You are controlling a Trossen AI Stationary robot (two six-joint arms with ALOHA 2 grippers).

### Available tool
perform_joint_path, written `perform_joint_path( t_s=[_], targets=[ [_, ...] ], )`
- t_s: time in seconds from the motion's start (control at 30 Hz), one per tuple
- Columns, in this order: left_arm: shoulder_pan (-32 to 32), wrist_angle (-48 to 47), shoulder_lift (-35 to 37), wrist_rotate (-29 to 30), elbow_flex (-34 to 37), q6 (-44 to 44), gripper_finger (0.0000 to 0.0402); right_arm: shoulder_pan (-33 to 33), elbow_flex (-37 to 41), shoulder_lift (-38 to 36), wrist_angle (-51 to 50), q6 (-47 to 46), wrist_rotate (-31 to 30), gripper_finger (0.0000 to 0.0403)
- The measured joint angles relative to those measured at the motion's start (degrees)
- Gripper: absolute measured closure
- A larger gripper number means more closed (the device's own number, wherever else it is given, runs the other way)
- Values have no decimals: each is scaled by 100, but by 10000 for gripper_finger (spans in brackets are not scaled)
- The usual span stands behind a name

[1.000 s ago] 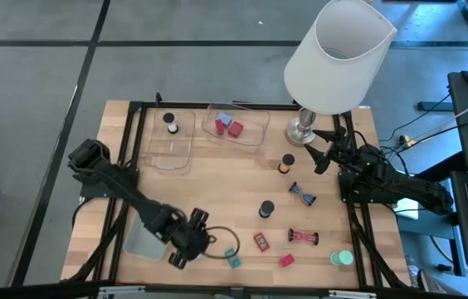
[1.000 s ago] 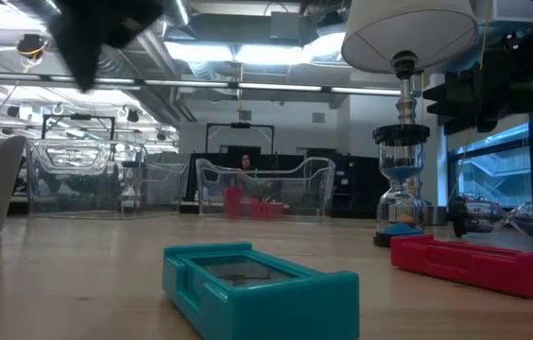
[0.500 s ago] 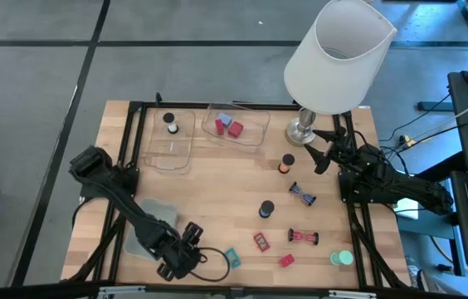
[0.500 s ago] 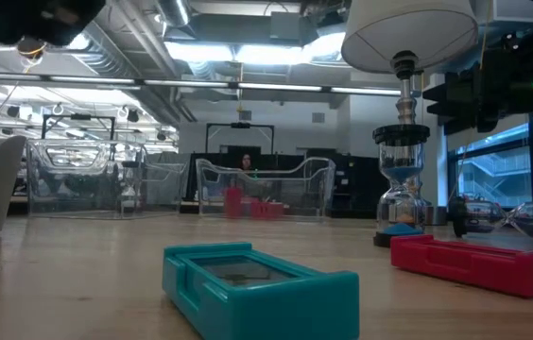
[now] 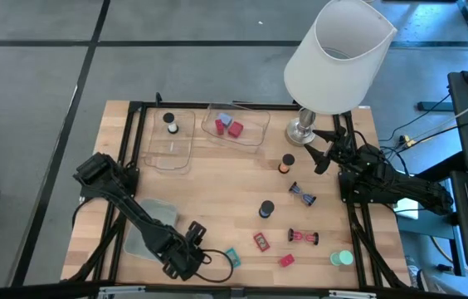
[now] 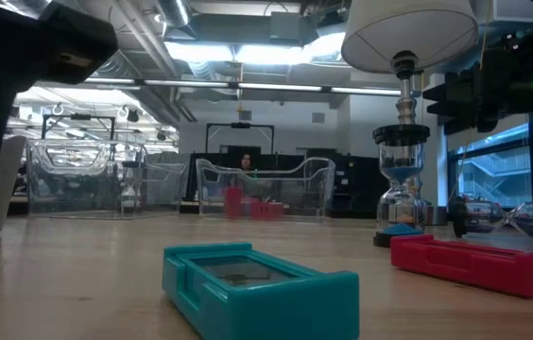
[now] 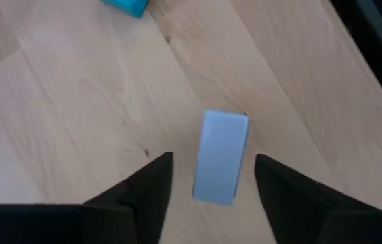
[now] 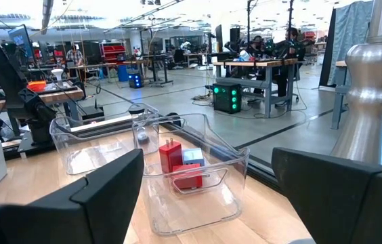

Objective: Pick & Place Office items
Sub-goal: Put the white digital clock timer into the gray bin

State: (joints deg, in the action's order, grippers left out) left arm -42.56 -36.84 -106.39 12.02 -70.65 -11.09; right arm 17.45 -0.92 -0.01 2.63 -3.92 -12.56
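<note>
from above, your left end effector (image 5: 191, 249) hovers at the tabletop's (image 5: 217, 178) near edge; its wrist view shows the fingers parted, empty, straddling a pale blue block (image 7: 219, 157) lying flat, probably light, rigid, slick: pinch its long sides.

You see two arms, both matte black, built of blocky joint housings linked by slim tubes. The left gripper (image 5: 186, 249) ends in two flat, wedge-shaped black fingers (image 7: 143, 193). The right gripper (image 5: 324, 149) carries the same dark angular fingers (image 8: 110, 186). Thin black cables trail behind the right arm's base.
</note>
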Motion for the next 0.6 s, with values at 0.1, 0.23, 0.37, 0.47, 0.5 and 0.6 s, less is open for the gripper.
perform_joint_path(
  t_s=[0.1,0.23,0.37,0.47,0.5,0.6],
  targets=[
    [-16,53,0,29,0,-16,248,0,1,0,-2,0,0,76],
    [-16,244,0,29,3,14,320,1,0,0,0,-2,0,76],
    [80,274,0,30,2,-306,346,0,1,0,0,-1,0,76],
    [179,135,67,145,2,-857,346,1,0,0,-2,0,0,76],
    [204,57,124,217,2,-1007,346,0,-1,0,-1,-1,0,76],
    [232,-356,397,569,4,-1483,346,0,0,0,0,0,0,76]
  ],
)
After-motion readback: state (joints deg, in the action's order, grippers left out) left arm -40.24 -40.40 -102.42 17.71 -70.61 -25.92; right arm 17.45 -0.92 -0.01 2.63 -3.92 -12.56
